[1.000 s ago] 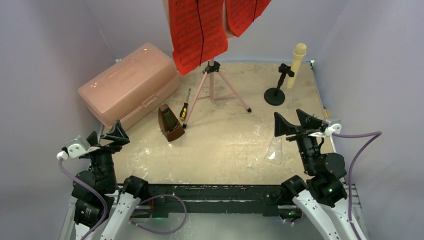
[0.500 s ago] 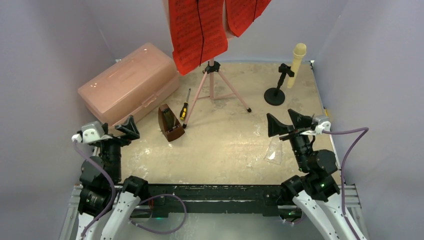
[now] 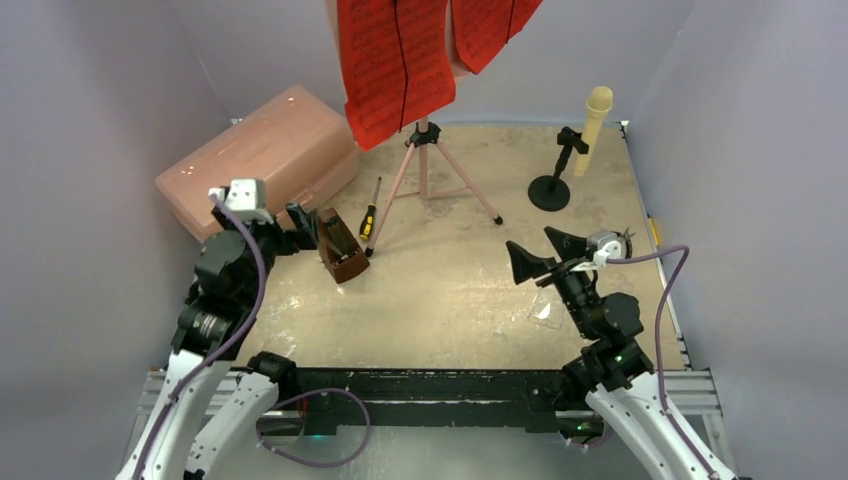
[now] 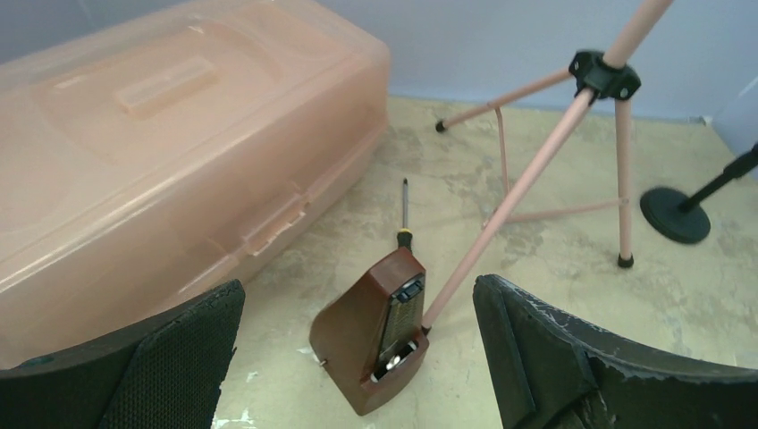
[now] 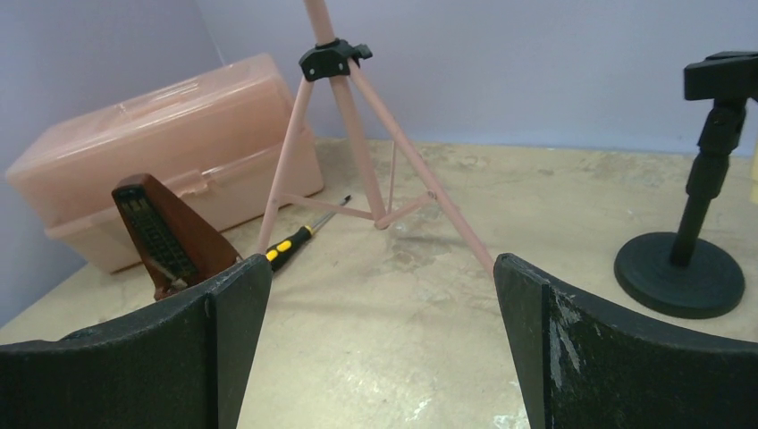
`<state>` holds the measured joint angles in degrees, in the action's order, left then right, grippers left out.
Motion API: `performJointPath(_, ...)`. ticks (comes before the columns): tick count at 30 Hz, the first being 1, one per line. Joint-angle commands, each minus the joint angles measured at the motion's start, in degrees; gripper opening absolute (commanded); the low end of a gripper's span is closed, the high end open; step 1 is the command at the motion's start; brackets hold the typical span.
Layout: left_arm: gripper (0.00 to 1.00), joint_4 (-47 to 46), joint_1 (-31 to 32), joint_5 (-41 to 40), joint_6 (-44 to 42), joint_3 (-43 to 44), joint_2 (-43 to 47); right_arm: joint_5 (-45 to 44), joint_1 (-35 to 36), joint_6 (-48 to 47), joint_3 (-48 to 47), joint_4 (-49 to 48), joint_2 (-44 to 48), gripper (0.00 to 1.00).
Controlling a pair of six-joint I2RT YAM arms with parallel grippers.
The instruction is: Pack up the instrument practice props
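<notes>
Top-view bearings, 12 o'clock = far edge of the desk (image 3: 440, 300).

Left end effector (image 4: 357, 295): jaws wide apart, gripping nothing. We see it at about 9 o'clock on the desk, just beside the brown metronome (image 3: 340, 248), on that item's 9 o'clock side. In the wrist view the metronome sits between the two fingers and ahead of them. We see no contact.

Right end effector (image 3: 535, 250): jaws also wide apart, empty. It's at about 3 o'clock, pointing toward 10 o'clock. A clear plastic scrap (image 3: 547, 300) lies on the desk at its 6 o'clock.

Task items:
- The metronome stands upright at 10 o'clock from desk centre.
- The pink music stand (image 3: 425, 165) is at 12 o'clock with its tripod legs spread. Its near-left foot is just beside the metronome.
- The red sheet-music pages (image 3: 395, 60) hang at the top of the stand. Their upper edges are cut off by the frame, so we can't tell how they're fixed.
- The cream microphone (image 3: 597, 118) is at 1–2 o'clock, tilted and clipped in a black round-base holder (image 3: 550, 190). It's well apart from both end effectors.

Other items:
- The pink box (image 3: 260, 165) is at 10–11 o'clock by the left wall, lid shut.
- The screwdriver (image 3: 370, 215) lies flat at the metronome's 1 o'clock, tip toward 12, between the box and the stand's leg.
</notes>
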<state>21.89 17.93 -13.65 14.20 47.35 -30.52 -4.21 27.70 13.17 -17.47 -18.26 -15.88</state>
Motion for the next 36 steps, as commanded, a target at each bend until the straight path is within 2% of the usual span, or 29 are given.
performJointPath(1,0.99,-1.8,-0.3,6.5,2.3,3.1,-7.4,3.4,0.1,1.1,2.2,-6.7,-0.4,0.98)
performJointPath(5,0.95,-1.1,-0.4,6.9,4.5,5.4,-14.9,4.1,0.1,2.2,4.3,-8.7,-0.1,0.98)
performJointPath(9,0.94,0.7,-0.4,4.6,6.7,7.4,-22.0,5.7,0.1,3.0,6.5,-10.7,-0.3,0.98)
performJointPath(17,0.94,-4.5,-0.4,5.0,12.3,4.6,-28.6,6.5,0.1,3.6,7.4,-11.6,-1.3,0.98)
performJointPath(29,0.93,-11.8,-0.3,8.0,15.7,-1.0,-31.9,6.5,0.1,3.8,7.5,-11.8,-2.2,0.98)
performJointPath(36,0.91,-12.0,-0.3,8.2,16.4,-3.7,-31.3,6.7,0.1,3.8,7.5,-11.9,-2.8,0.98)
